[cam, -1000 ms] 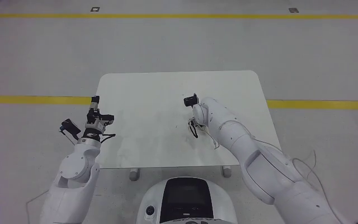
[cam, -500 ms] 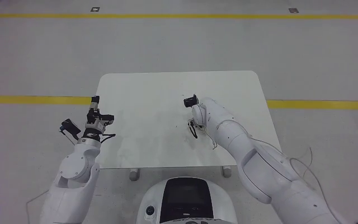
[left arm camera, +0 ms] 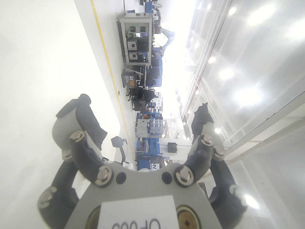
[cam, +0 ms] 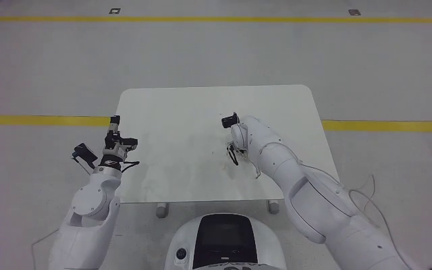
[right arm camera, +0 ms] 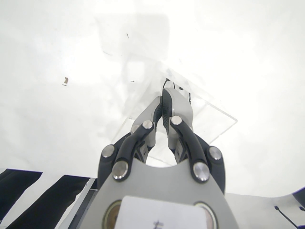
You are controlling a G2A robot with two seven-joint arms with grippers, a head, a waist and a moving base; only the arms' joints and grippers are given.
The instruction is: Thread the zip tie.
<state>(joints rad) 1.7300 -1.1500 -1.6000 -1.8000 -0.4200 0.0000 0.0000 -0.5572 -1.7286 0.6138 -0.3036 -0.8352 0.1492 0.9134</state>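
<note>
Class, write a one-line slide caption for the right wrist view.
Right gripper, shut, tips over a clear sheet on the white table.

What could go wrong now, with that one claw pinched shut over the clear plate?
1. The right gripper is shut over a clear plate; only a thin dark strand, maybe the zip tie, shows at its tips, so the hold looks slight and could slip.
2. The left gripper is open at the table edge, aimed away, so nothing would steady the plate if it slid.
</note>
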